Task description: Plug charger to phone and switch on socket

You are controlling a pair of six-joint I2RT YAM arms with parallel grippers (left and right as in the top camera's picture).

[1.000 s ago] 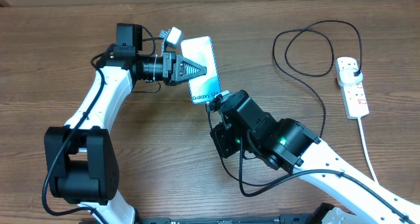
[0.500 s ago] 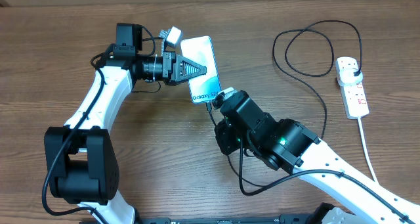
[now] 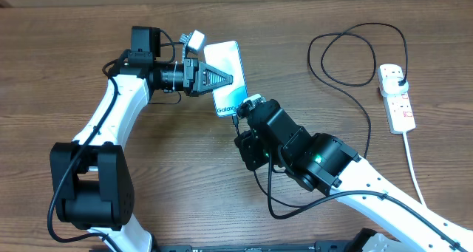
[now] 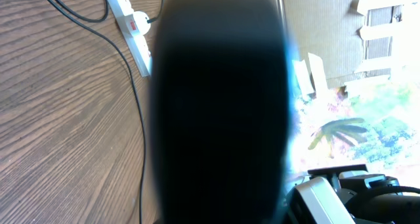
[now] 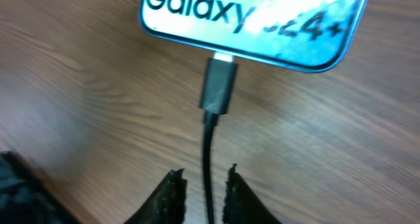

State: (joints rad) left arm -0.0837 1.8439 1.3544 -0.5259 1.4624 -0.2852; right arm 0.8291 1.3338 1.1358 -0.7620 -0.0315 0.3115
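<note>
The plugging half of the task looks finished, and the switching half is up next. The left gripper (image 3: 228, 79) is pressed together on the long edge of the slim phone (image 3: 224, 56), a smartphone with a light blue-teal screen and black "Galaxy S24" lettering. It holds the phone over the wooden table (image 3: 355, 15) at the far middle of the scene. In the right wrist view the small black connector (image 5: 218, 86) of the long thin black charger cable (image 3: 366, 126) sits in the port on the phone's near end, with only a sliver of metal showing. The right gripper (image 5: 205, 184) is just near of it with its fingers (image 5: 172, 194) slightly spread. The cable runs between them and neither pad appears to pinch it. The cable loops away to the right, where its white plug (image 3: 399, 78) sits in the white elongated power strip (image 3: 397, 104) with red markings; a thick white cord (image 3: 414, 163) trails toward the near edge. Whether the strip's switch is already on cannot be told. The next move calls for the right arm to back straight off along the cable without dragging it, cross to the strip on the right, and press the red switch beside the plug with a fingertip, while the phone is kept steady so the connector is not levered out.
</note>
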